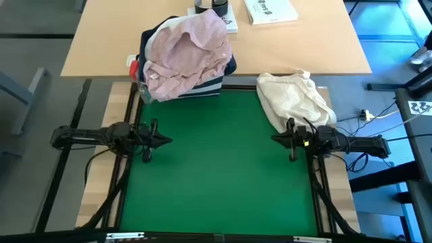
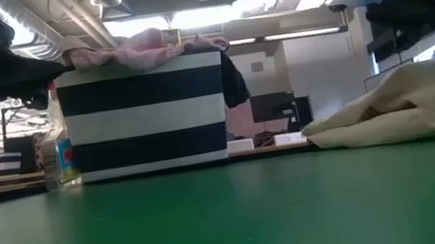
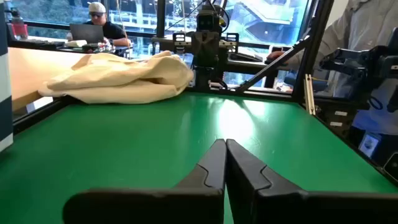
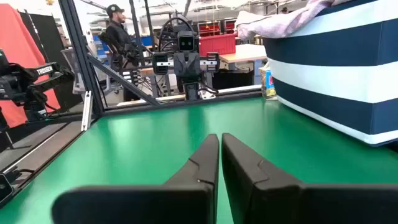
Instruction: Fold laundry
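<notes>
Left gripper [image 1: 165, 140] closed, right gripper [image 1: 275, 139] closed, facing across mat [image 1: 216, 175]

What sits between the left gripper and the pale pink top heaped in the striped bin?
Nothing visible: bare green mat runs from the shut left gripper to the navy white-striped fabric bin; the pale pink top lies uncovered on top.

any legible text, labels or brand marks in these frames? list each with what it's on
None can be read.
White booklet at the wooden table's far edge: printed lines, too small to read.
Plastic bottle beside the striped bin: blue and red label, too blurred.
Sheet with black square markers right of the table: patterns only, no words.
Dark gear left in the right wrist view: pale label, too blurred.
</notes>
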